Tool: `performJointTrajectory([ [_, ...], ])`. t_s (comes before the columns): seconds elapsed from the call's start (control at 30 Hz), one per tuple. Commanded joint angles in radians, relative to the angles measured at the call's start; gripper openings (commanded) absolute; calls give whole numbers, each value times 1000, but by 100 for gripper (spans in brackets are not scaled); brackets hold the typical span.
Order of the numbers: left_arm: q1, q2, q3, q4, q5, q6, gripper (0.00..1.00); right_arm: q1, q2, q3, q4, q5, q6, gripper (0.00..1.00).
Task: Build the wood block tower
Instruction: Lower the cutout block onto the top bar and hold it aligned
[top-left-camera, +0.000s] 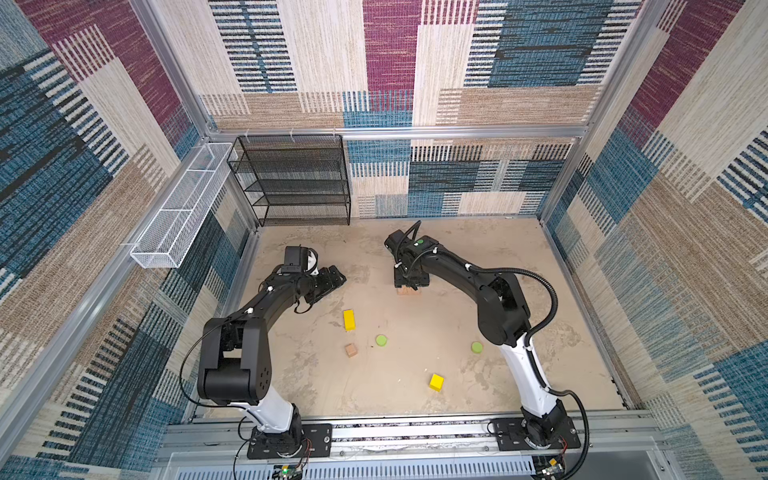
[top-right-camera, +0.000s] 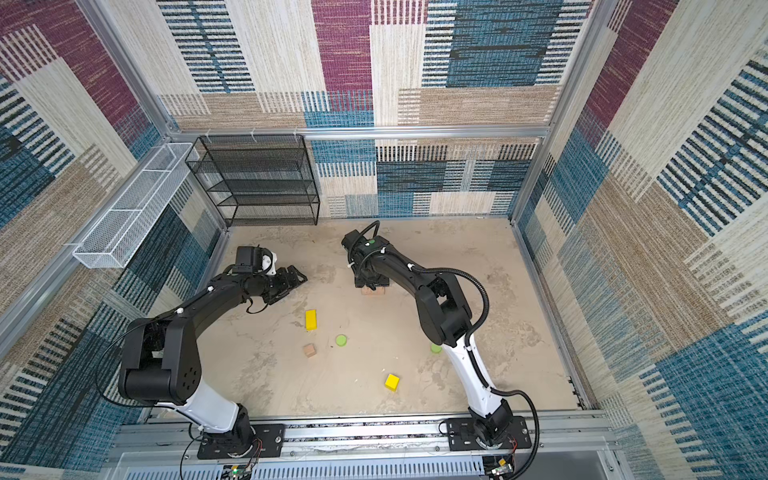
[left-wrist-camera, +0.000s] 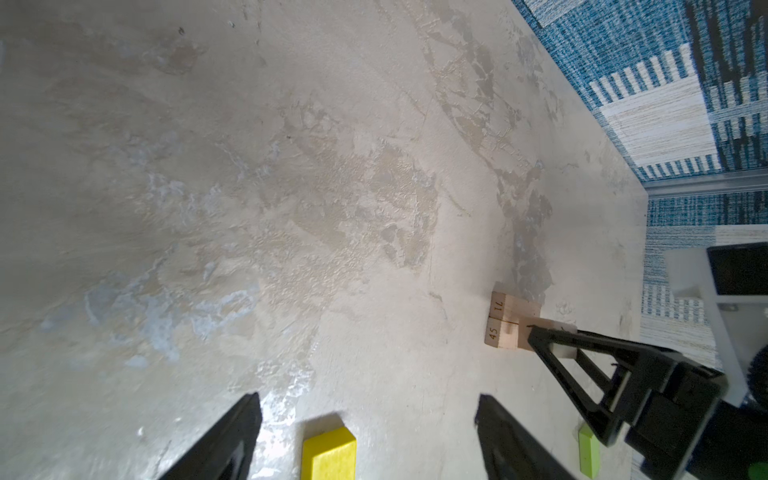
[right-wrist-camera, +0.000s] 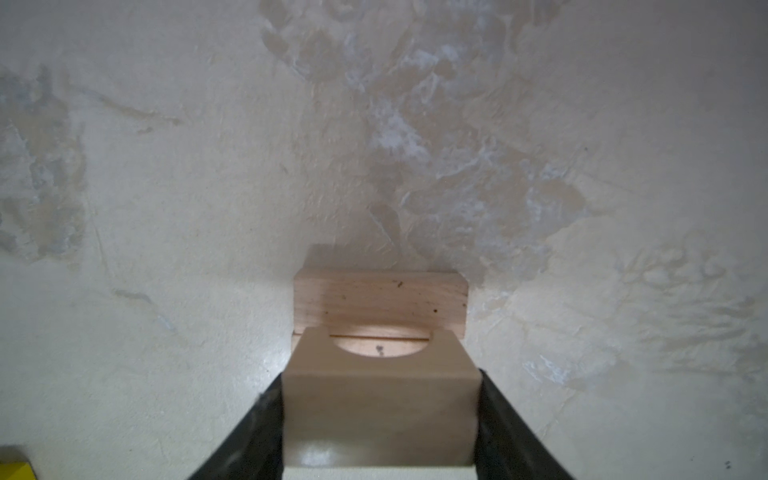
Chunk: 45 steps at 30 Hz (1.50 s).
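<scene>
The right gripper (right-wrist-camera: 380, 380) is closed on a notched tan block (right-wrist-camera: 374, 415). Its two black fingers (right-wrist-camera: 266, 419) press the sides of the block in the lower middle of the right wrist view. Just beyond the block, two tan bars (right-wrist-camera: 380, 297) lie flat and side by side on the table (right-wrist-camera: 166, 166), and their top shows through the half-round notch. In the left wrist view these bars (left-wrist-camera: 505, 320), marked 45 and 14 on their ends, are at the lower right. The held block seems to rest across their top, but I cannot tell surely if it touches. In both top views this gripper points down in the upper middle of the table.

The left gripper (left-wrist-camera: 368, 397) is wide open and holds nothing. A yellow bar (left-wrist-camera: 330, 453) lies at the bottom edge of its view, between the fingers and apart from both. In a top view, below that bar, are a tan cube (top-left-camera: 351, 350) and one lime green disc (top-left-camera: 381, 340). A second lime green disc (top-left-camera: 477, 347) is at the right, near the right arm, and a yellow cube (top-left-camera: 436, 382) is lower down. A lime green bar (left-wrist-camera: 589, 455) shows in the lower right of the left wrist view.
</scene>
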Motion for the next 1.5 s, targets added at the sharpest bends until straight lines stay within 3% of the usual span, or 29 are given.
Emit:
performJointTrajectory([
  [0.0,3,1,-5,14,13,0,86,0,-10,0,17,-7,-3,43],
  [1.47,16,2,-14,23,31,-1,85,-3,6,-3,40,-18,2,44],
])
